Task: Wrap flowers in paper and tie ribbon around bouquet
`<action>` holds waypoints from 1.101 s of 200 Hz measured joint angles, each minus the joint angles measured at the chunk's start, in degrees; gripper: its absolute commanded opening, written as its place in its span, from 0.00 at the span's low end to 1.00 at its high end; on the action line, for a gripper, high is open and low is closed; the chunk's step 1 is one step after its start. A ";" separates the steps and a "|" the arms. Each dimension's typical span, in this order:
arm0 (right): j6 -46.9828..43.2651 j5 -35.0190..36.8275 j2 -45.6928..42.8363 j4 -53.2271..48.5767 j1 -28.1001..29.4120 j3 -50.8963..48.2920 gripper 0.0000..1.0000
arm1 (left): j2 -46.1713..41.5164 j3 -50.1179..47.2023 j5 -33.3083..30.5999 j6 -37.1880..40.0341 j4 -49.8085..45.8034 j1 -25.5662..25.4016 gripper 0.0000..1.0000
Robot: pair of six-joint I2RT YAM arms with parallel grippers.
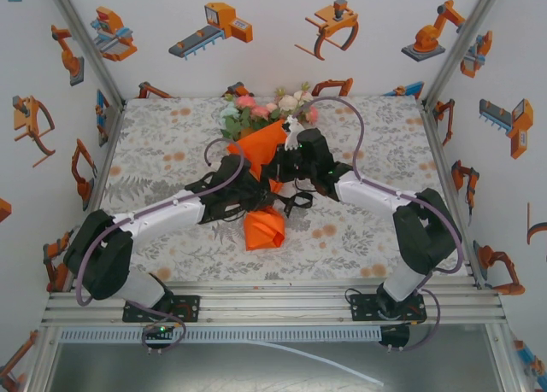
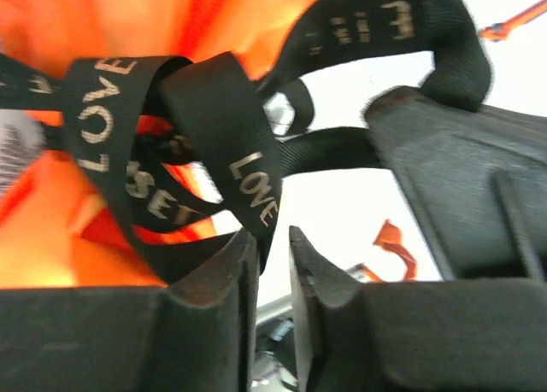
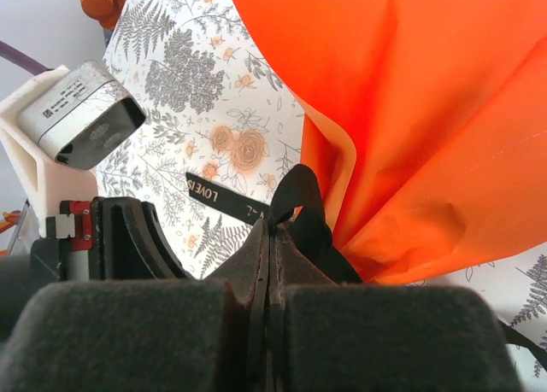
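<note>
Across the middle of the floral-print surface (image 1: 162, 153), both arms reach inward and meet over the bouquet (image 1: 261, 144). It lies lengthwise, blooms at the far end, paper tail pointing near. The paper (image 3: 410, 93), bright orange, is gathered tight at the waist where the two arms meet, and it flares open again at its near end. The flowers (image 1: 267, 107), pink, white and pale green, fan out of the far end of the cone, close to the far edge of the surface.

Now the claws. The right claw (image 3: 272, 230) has its fingers pressed together, clamped on a fold of the ribbon (image 2: 214, 102) just beside the pinched paper. The left claw (image 2: 273, 242) has its fingers a narrow gap apart, with a band of ribbon lying against the tip of one finger. And the ribbon itself, black with pale "LOVE" lettering, crosses over itself in loops right against the orange paper, at the waist of the cone.
</note>
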 measured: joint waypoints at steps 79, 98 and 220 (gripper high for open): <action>-1.92 -1.51 -0.33 -2.64 0.00 0.00 0.00 | -3.13 0.00 -3.06 12.85 -1.79 0.00 0.52; -2.40 -1.60 -0.55 -2.69 0.00 0.00 0.00 | -6.29 0.00 -3.96 16.72 -1.79 0.00 0.55; -7.34 -15.08 -0.52 6.38 0.02 -3.34 0.00 | -5.40 2.56 2.38 0.22 -4.26 12.72 0.67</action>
